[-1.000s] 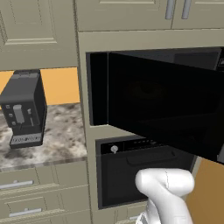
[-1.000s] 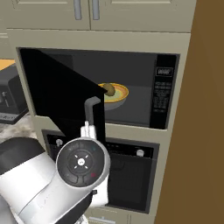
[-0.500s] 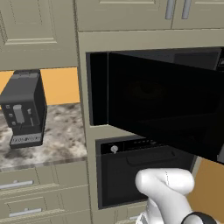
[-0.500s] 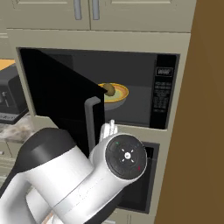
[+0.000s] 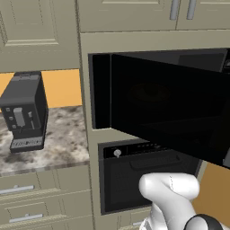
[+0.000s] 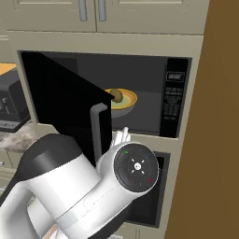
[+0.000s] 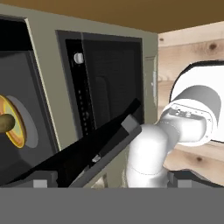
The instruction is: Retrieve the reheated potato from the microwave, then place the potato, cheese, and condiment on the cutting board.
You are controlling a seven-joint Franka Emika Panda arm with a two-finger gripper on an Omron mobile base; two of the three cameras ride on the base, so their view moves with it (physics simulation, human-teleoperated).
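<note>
With the microwave (image 6: 140, 93) door swung wide and the potato (image 6: 117, 95) exposed on its yellow dish (image 6: 122, 101) inside, the arm has been swung to the right, jaws spread and empty, ready for reaching in.

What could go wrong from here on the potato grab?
1. The microwave door stands open between arm and cavity; its grey bar handle sits right by the wrist, so a direct reach may clip it.
2. The potato rests on a yellow plate deep inside; a low approach could shove the plate.
3. The open tool currently faces sideways, so it probably needs a large reorientation near the door.
</note>
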